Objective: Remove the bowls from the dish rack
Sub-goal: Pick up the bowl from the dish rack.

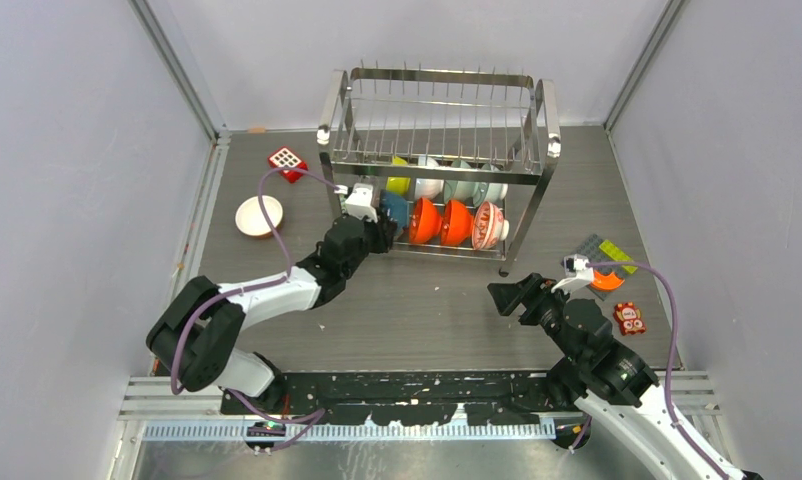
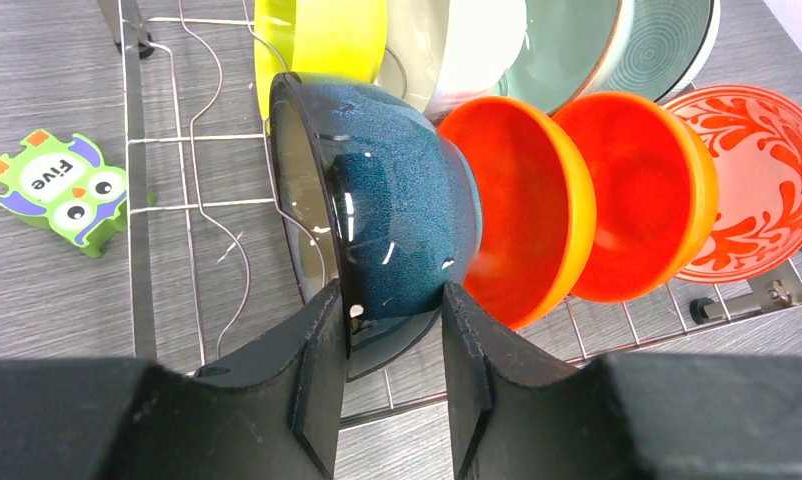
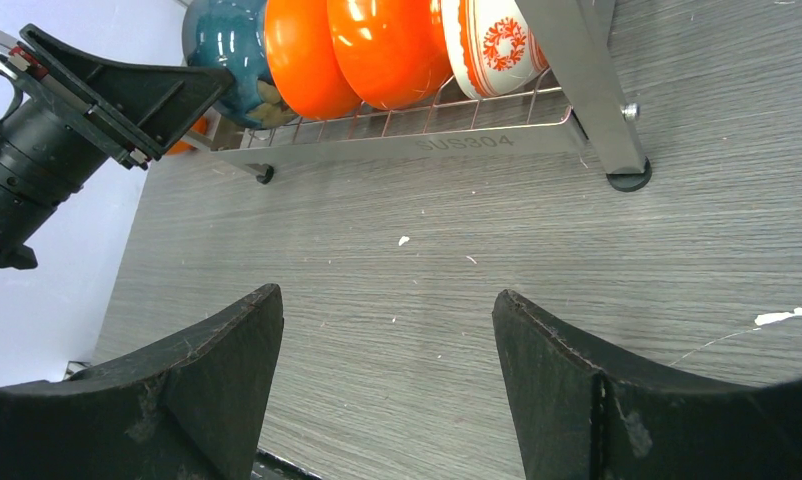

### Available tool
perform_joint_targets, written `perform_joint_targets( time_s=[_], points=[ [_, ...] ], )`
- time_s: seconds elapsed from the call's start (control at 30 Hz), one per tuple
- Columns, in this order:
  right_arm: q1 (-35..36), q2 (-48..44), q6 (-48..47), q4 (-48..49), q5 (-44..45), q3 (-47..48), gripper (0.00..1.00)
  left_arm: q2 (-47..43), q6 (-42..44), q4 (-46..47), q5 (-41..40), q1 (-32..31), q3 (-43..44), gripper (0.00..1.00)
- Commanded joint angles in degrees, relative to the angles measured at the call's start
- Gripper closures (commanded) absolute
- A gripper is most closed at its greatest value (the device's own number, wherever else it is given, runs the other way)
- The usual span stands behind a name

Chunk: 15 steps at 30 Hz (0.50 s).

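Note:
The dish rack [image 1: 437, 76] stands at the back of the table. On its lower tier a dark blue bowl [image 2: 397, 200] stands on edge at the left end, with two orange bowls [image 2: 522, 200] and a red-and-white patterned bowl [image 2: 757, 190] beside it. Behind them are lime-yellow [image 2: 322, 40], white [image 2: 467, 50] and pale teal [image 2: 567, 50] bowls. My left gripper [image 2: 392, 300] is shut on the dark blue bowl [image 1: 394, 210], one finger inside the rim and one on the outer wall. My right gripper [image 3: 387, 305] hangs open over bare table, in front of the rack's right foot [image 3: 627, 180].
A white bowl [image 1: 258, 216] sits on the table left of the rack, with a red square block [image 1: 288, 162] behind it. A green owl toy [image 2: 57, 190] lies just left of the rack. Flat toy bricks [image 1: 602, 255] and a red toy [image 1: 629, 318] lie at the right.

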Motion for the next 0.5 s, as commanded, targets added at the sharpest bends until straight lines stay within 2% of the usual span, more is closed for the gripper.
perform_joint_targets(
  time_s=[0.0,0.1,0.47],
  points=[
    [0.3,-0.2,-0.2,2.1,0.9,0.0,0.19,-2.2,1.0,5.7,1.7,-0.1,-1.1,0.95],
    [0.3,-0.2,-0.2,2.1,1.0,0.0,0.19,-2.6,1.5,6.2,2.8,-0.1,-1.0,1.0],
    [0.3,-0.4,0.0,2.0,1.2,-0.1,0.19,-4.9,2.1,9.9,5.8,-0.1,-1.6,1.0]
  ],
)
